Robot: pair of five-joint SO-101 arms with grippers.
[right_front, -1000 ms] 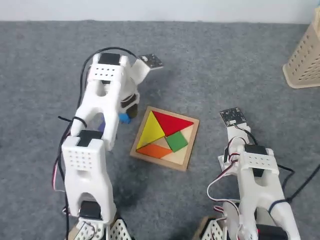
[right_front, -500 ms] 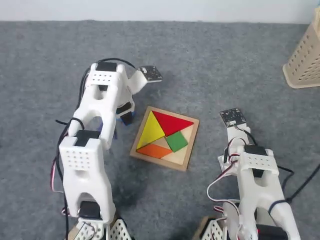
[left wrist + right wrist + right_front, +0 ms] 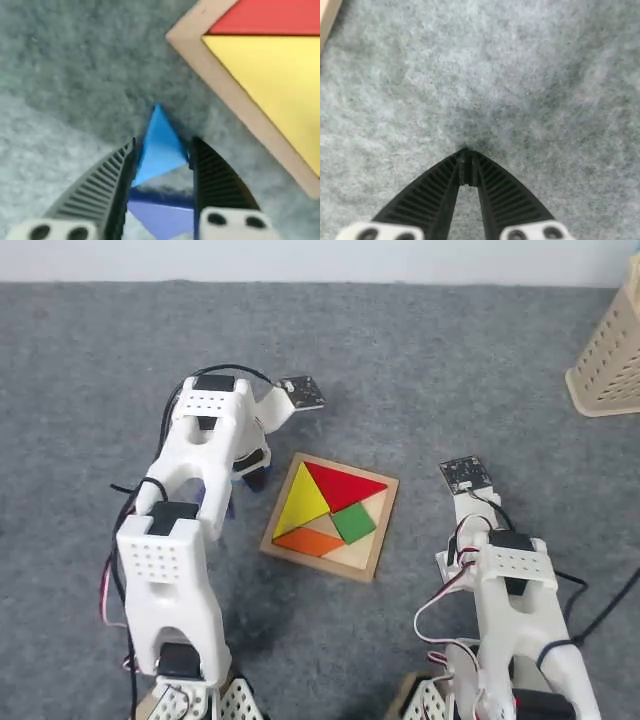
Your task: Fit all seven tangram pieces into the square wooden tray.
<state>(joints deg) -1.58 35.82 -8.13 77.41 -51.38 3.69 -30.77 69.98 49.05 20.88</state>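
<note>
Although four coloured pieces sit in the square wooden tray, I judge the job a little over half done.

Seated: red triangle, yellow triangle, green square, orange parallelogram. Pale wood shows between them and toward the tray's near side; whether any of it is an uncoloured piece I cannot tell.

In hand: blue triangle, pinched at a narrow gap in my left end effector, just outside the tray's left corner and apart from its rim.

Pending: purple piece, lying on the worktop under that same end effector; any further piece is unaccounted for.

Idle: my right end effector, fingers pressed together on nothing, over grey felt to the tray's right.

Surroundings: beige slotted basket at the far right edge, well apart.

Obstructions: nothing lies between the blue triangle and the tray; I judge the raised rim the only hazard.
</note>
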